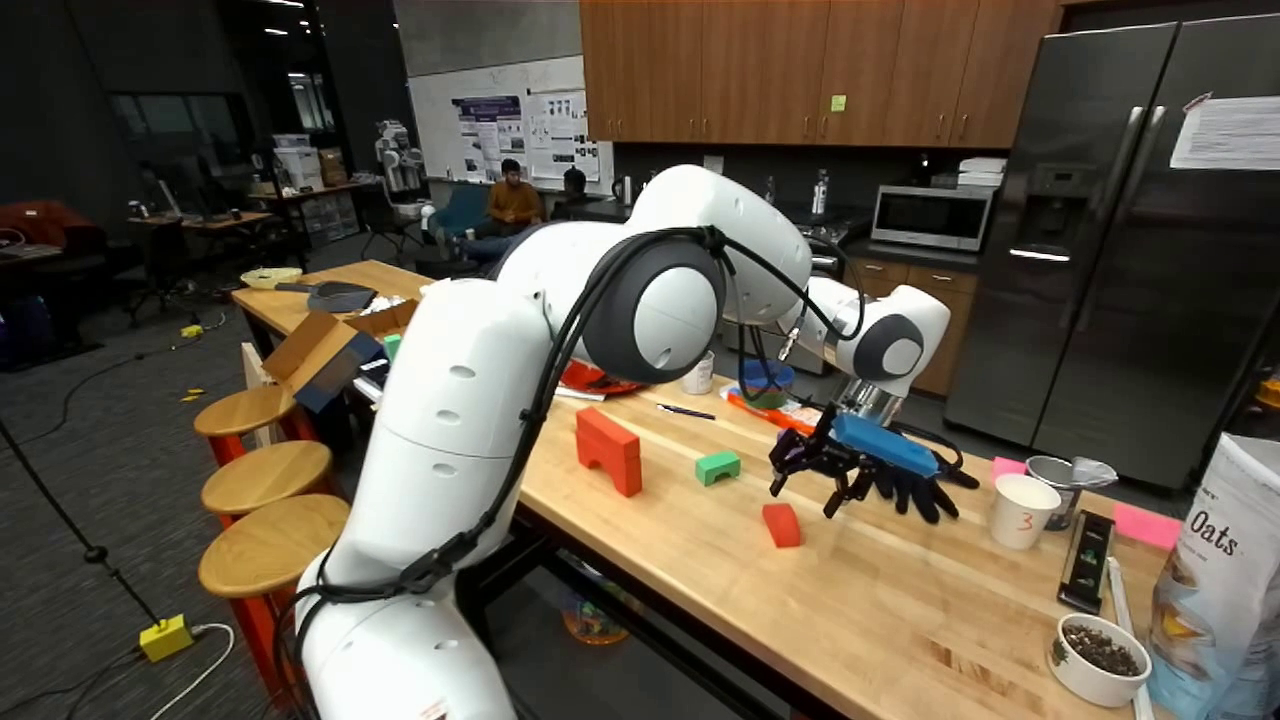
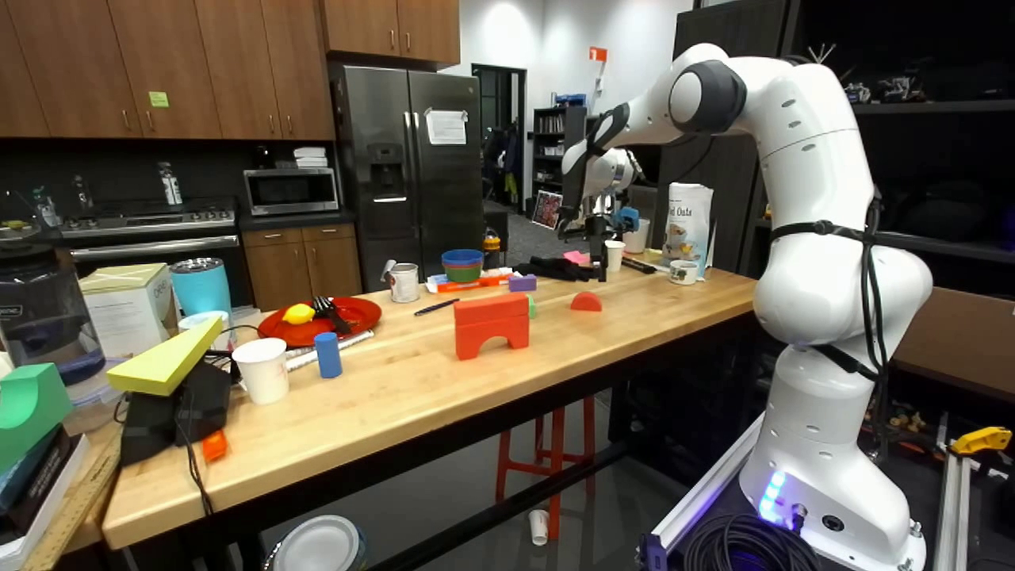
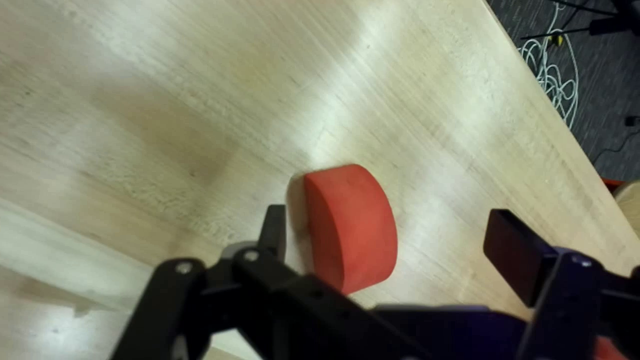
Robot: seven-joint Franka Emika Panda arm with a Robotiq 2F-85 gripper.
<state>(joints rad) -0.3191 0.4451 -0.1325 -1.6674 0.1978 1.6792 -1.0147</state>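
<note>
Two stacked red blocks (image 2: 492, 323), bar over arch, stand on the wooden table (image 1: 880, 600) in both exterior views, partly hiding a green block (image 2: 532, 308) in an exterior view. Purple block (image 2: 522, 283) behind the stack, pen (image 1: 686, 411) lying nearby, black glove (image 2: 557, 269) behind the gripper (image 3: 387, 222). Paper cup (image 1: 1022, 515) marked 3, white bowl (image 1: 1098, 688) of dark bits (image 1: 1100, 650) and oats bag (image 1: 1210, 590) farther along the table. Red half-round block (image 3: 357, 225): on the table below the gripper, well apart from the stack. Flat side down, curve up. Long axis runs mostly top to bottom in the wrist view, lower end slanting right, roughly crosswise to the gap between the jaws; axis left to right in an exterior view. Jaws spread wide; in the wrist view the block appears between them, near the jaw at that view's left, a shadowed strip of table showing in between, and well apart from the opposite one.
</note>
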